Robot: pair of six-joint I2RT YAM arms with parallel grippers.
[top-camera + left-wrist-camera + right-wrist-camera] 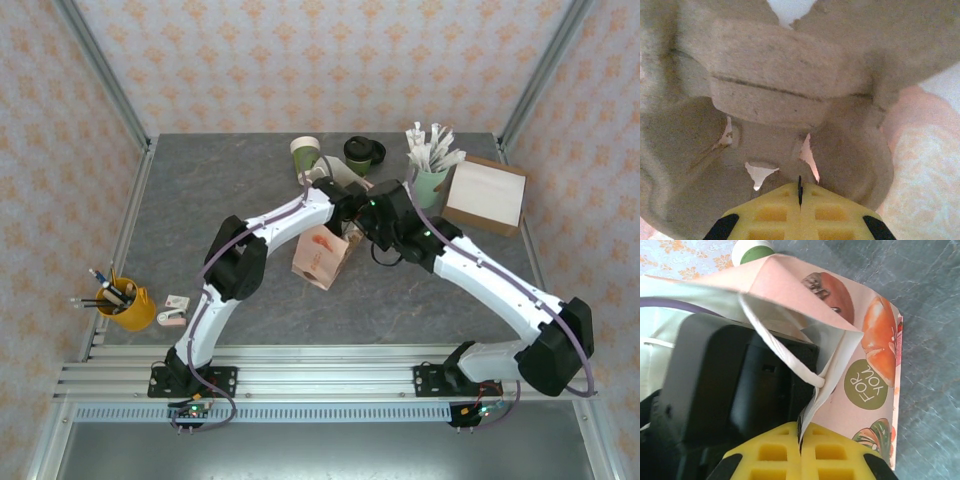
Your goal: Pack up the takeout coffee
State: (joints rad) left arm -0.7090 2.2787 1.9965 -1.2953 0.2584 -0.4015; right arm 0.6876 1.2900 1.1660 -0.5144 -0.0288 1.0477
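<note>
The left arm (235, 265) reaches far and right, elbow bent, its wrist dipped into the mouth of a pink paper bag printed with fruit (322, 256) at mid-table. The left claw (800, 189) is closed tight against a brown moulded-pulp cup carrier (775, 85); whether it pinches the carrier I cannot tell. The right arm (500, 285) stretches far and left, and the right claw (801, 432) is clamped on the bag's white-lined rim. Just beyond the bag are a small paper cup with a dark green band and cream-white rim (305, 152) and a second cup with a round black lid (363, 152). Right of them stand a mint-green cup of white-wrapped sticks (430, 185) and a brown cardboard box (486, 195). A yellow mug of pens (125, 308) sits near left.
</note>
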